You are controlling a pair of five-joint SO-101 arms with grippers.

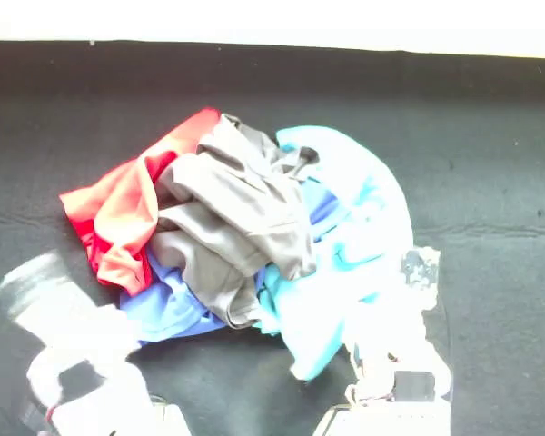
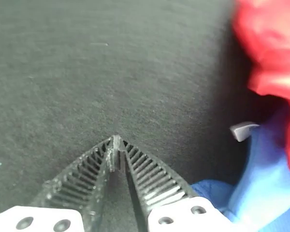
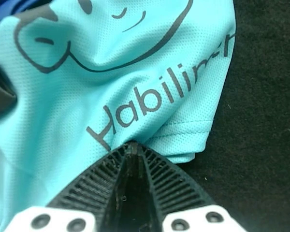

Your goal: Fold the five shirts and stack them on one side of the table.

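A heap of crumpled shirts lies mid-table: a red shirt (image 1: 118,213) at the left, a grey shirt (image 1: 236,213) on top, a blue shirt (image 1: 173,309) underneath at the front and a turquoise shirt (image 1: 345,254) at the right. My left gripper (image 2: 117,142) is shut and empty over bare black table, with the red shirt (image 2: 270,53) and the blue shirt (image 2: 261,183) off to one side. My right gripper (image 3: 131,147) is shut, its tips over the printed turquoise shirt (image 3: 111,72) close to its hem. I see no cloth between the fingers.
The black table (image 1: 490,154) has free room on both sides of the heap and behind it. The left arm (image 1: 73,336) stands at the front left, the right arm (image 1: 395,359) at the front right, partly over the turquoise shirt. A small white tag (image 2: 241,130) shows on the blue shirt.
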